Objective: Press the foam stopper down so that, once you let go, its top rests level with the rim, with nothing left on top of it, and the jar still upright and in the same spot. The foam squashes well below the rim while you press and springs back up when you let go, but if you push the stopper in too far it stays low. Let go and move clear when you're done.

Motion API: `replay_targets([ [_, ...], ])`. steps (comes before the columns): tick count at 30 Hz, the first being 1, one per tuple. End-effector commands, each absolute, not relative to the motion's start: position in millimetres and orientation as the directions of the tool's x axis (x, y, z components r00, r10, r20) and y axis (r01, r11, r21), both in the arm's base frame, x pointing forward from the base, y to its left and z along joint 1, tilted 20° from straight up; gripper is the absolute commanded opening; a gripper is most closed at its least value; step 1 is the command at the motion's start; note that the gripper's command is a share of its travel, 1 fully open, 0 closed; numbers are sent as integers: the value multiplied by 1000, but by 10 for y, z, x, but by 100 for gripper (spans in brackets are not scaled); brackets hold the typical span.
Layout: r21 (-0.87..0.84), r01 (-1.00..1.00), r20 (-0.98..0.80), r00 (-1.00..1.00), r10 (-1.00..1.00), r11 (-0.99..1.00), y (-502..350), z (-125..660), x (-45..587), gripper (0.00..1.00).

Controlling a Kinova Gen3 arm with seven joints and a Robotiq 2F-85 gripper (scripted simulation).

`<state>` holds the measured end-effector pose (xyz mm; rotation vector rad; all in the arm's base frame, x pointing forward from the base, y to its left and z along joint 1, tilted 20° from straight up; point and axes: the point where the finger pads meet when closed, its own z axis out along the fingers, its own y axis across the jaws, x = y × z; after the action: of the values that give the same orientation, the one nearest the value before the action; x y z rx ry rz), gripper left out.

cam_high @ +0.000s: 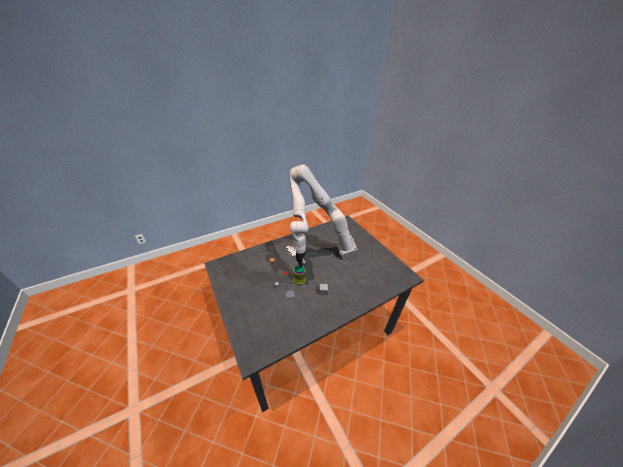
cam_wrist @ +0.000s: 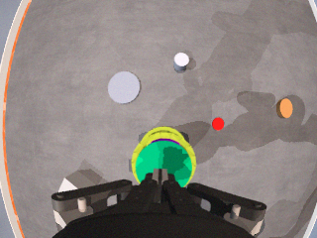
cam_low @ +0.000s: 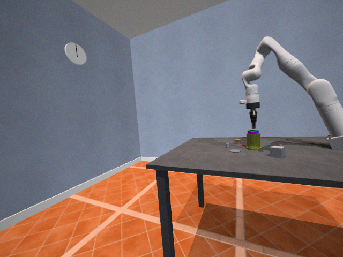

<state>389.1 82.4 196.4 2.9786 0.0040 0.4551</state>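
Note:
A yellow-green jar [cam_low: 253,141] stands upright on the dark table, also seen in the top view [cam_high: 299,276]. A green foam stopper [cam_low: 253,130] with a purple band under it sits in its mouth and stands a little above the rim; it also shows in the wrist view [cam_wrist: 164,162]. My gripper [cam_low: 253,125] is shut and empty. It points straight down over the stopper, its fingertips a short gap above the stopper's top. In the wrist view the shut fingertips [cam_wrist: 158,177] cover the stopper's near part.
A grey cube [cam_low: 277,151] lies right of the jar. A flat grey disc [cam_low: 235,150], a small grey cylinder [cam_low: 227,144], a red dot [cam_wrist: 218,123] and an orange disc [cam_wrist: 285,107] lie around it. The arm's base [cam_low: 334,142] is at the table's far right.

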Motion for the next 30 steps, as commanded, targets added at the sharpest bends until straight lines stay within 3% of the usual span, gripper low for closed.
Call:
replay_targets([
  [1, 129, -26, 315, 949, 16, -991, 806, 2083, 3910, 0],
  [30, 129, -26, 315, 949, 16, -991, 815, 2149, 3888, 0],
])
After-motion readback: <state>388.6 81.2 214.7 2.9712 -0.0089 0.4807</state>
